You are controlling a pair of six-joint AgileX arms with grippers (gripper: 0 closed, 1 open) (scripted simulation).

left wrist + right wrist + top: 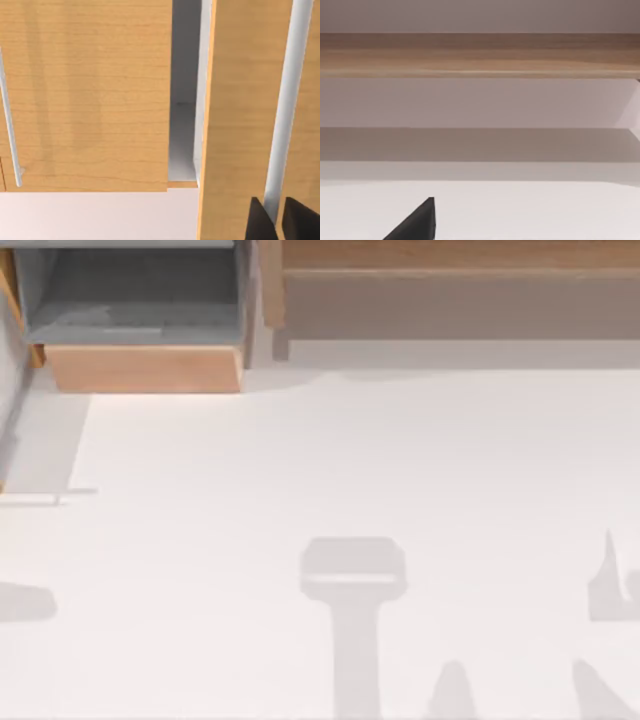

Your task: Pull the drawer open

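The drawer (140, 335) sits at the far left of the white tabletop (330, 480) in the top view, pulled out so that its grey inside and grey side walls lie open to the camera; its plain orange-tan front board faces the near side, square to the tabletop's edge; just to its right, with a narrow gap between, stands a much wider wooden unit (460, 300) with a brownish-grey face and a tan top strip.

In the left wrist view the left gripper (277, 220) is close against light wooden panels; a pale metal bar handle (282, 125) runs along one panel and passes between the two dark fingers (260, 222), which stand narrowly apart on either side of it; whether they actually press on the bar I cannot tell; a second slim bar handle (10, 125) crosses another panel.

In the right wrist view one dark fingertip of the right gripper (417, 222) shows above the tabletop, facing the wide unit; how far its fingers are open I cannot tell.
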